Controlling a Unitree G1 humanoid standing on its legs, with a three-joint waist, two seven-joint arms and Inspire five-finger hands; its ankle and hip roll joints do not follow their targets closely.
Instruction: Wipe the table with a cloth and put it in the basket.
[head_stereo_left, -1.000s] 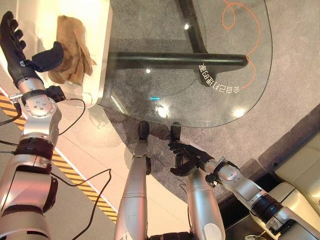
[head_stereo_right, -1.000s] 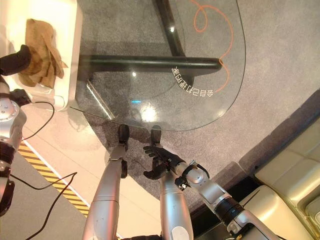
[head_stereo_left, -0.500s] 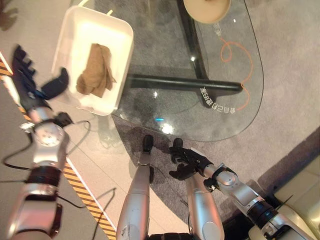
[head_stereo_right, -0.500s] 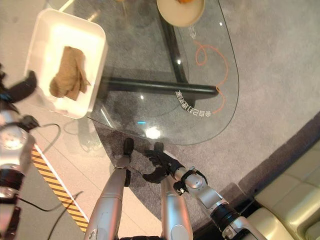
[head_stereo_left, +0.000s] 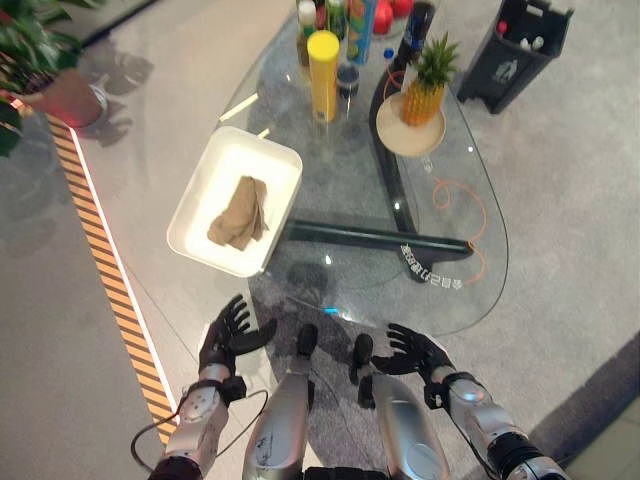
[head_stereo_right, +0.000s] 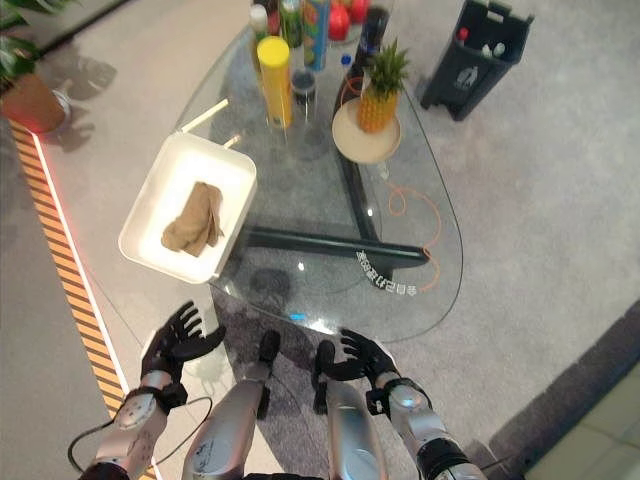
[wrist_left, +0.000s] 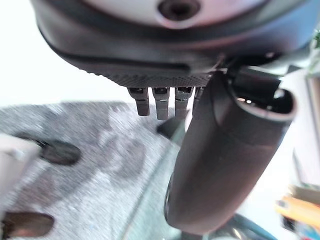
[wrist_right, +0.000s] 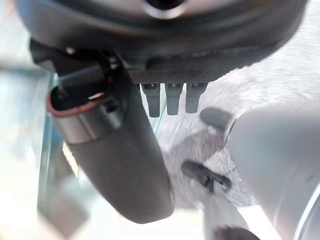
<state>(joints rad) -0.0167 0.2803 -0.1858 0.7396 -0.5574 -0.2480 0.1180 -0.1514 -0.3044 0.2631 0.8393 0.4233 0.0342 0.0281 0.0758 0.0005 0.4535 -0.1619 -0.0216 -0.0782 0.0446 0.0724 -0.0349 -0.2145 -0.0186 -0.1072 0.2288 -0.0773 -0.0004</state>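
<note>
Left hand (head_stereo_left: 228, 335): lowered from beside basket, fingers spread, empty, off table's near edge.
Right hand (head_stereo_left: 412, 352): fingers relaxed, empty, low as before.
Brown cloth (head_stereo_left: 238, 213): unmoved in white basket (head_stereo_left: 281, 163), glass table's (head_stereo_left: 455, 290) left edge.

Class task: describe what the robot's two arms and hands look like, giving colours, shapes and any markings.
Both arms are silver-grey, rounded metal segments joined by dark bands at the wrists. Each ends in a dark, nearly black hand: the left hand and the right hand. Each has slim jointed fingers and a thicker, smooth, rounded thumb. In the wrist views the palm edge looks finely textured, and an orange-red ring shows at the base of the right thumb.
</note>
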